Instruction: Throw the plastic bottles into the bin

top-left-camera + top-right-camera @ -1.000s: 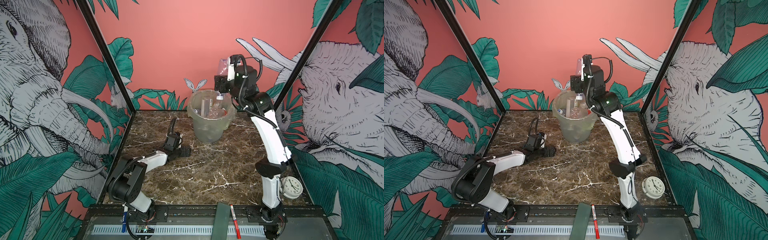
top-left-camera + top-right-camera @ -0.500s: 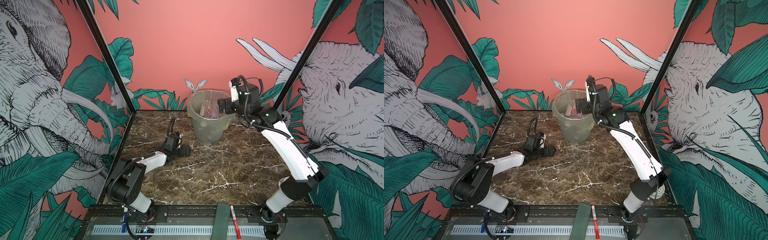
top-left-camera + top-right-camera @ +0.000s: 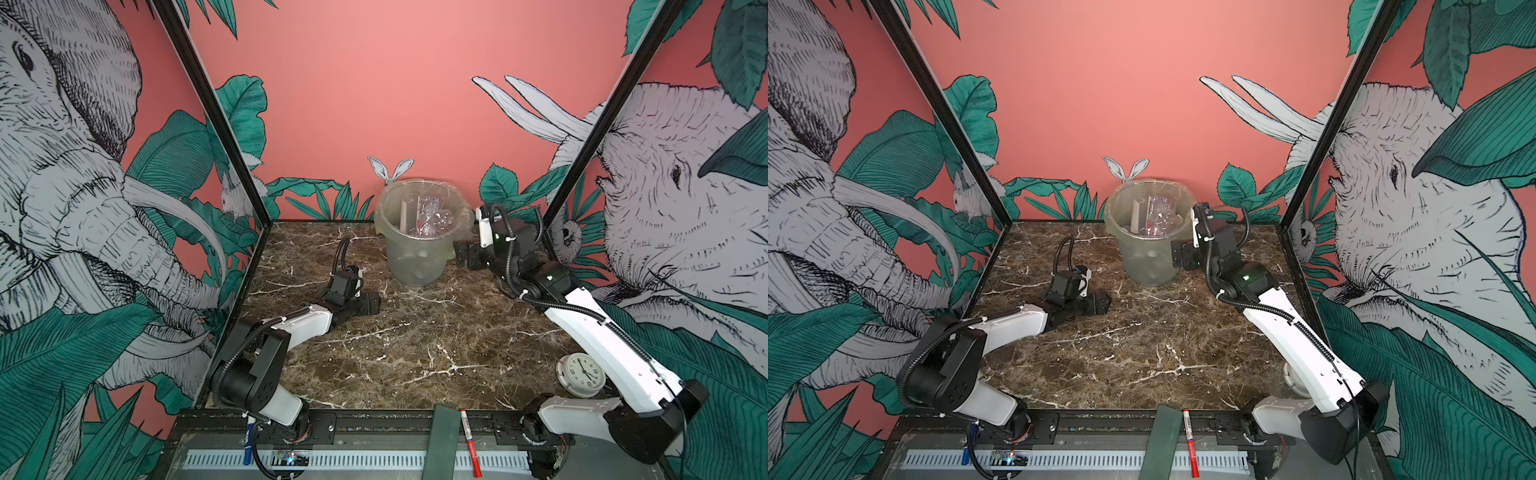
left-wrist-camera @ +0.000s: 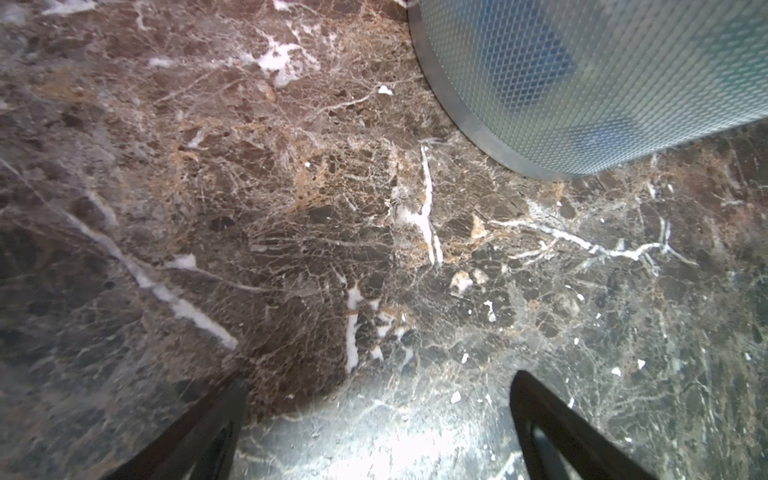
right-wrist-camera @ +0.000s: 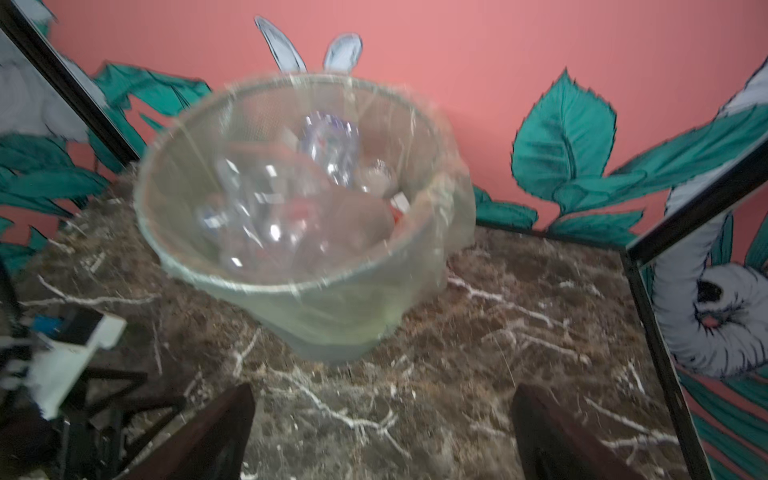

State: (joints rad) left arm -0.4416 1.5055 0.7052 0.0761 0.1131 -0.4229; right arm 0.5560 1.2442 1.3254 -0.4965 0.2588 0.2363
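plastic bottles [image 3: 430, 216] lay in the bin [image 3: 415, 259]; left end effector [image 4: 379, 378] and right end effector [image 5: 384, 386] gaped empty; only parking seemed left.

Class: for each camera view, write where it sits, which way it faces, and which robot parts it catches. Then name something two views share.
Both top views: high at the front, looking down toward the back wall; both arms, left gripper and right gripper show.
Left wrist: low over the table, facing the bin's base; its open fingers show.
Right wrist: beside the bin, above its rim, looking in at bottles; its open fingers and the left arm show.
Shared: both wrist views show the bin.
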